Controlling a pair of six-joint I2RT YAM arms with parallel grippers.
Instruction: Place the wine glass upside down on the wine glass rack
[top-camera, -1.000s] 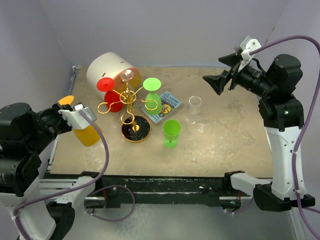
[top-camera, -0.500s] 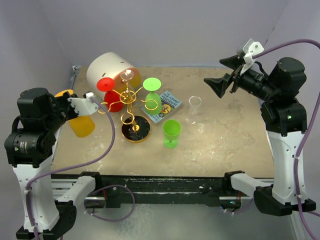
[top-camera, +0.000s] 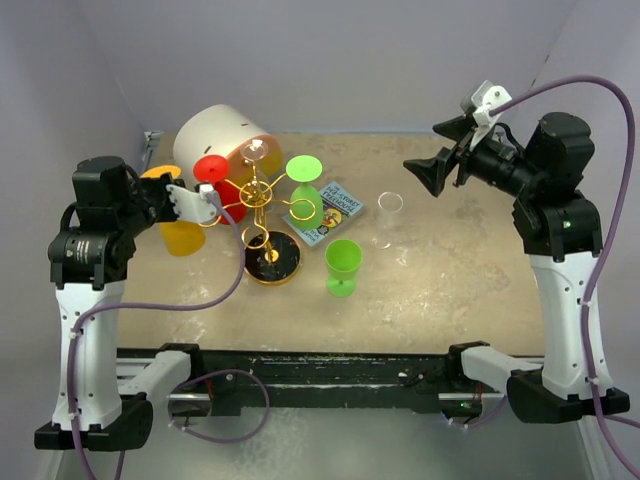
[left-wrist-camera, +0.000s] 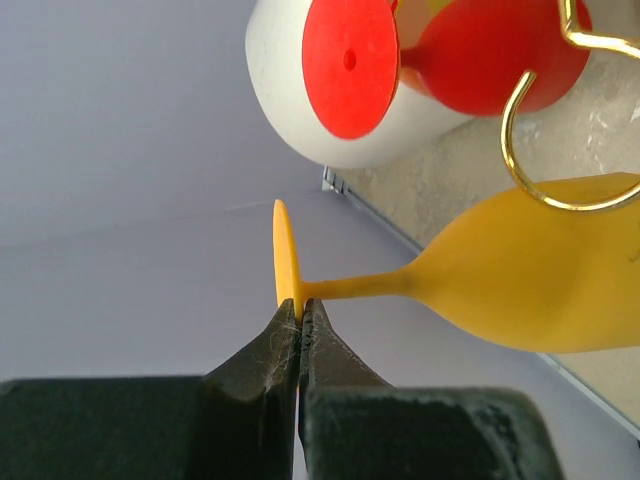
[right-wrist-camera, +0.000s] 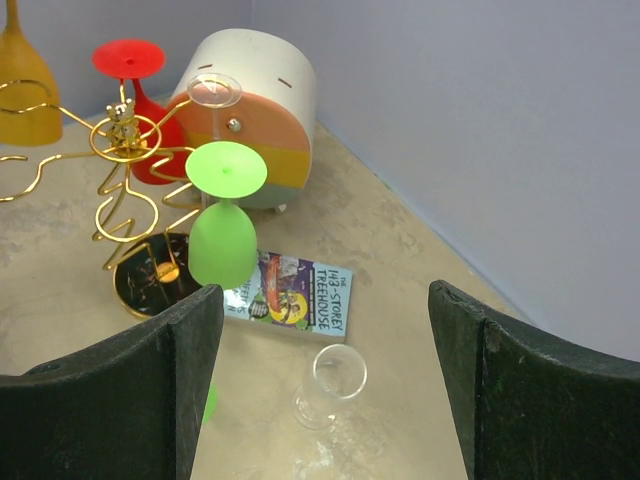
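Observation:
An orange wine glass hangs upside down in the air, and my left gripper is shut on the rim of its foot. Its bowl hangs just left of the gold wine glass rack, with one ring-ended arm crossing in front of it. A red glass, a green glass and a clear one hang upside down on the rack. My right gripper hovers open, high above a clear glass standing on the table.
A big white cylinder lies behind the rack. A book lies right of the rack's black base, and a green cup stands upright in front of the book. The left wall is close to my left arm.
My left arm has lowered and carried the orange glass back and to the right, up to the rack's left side. The right gripper has shifted only slightly.

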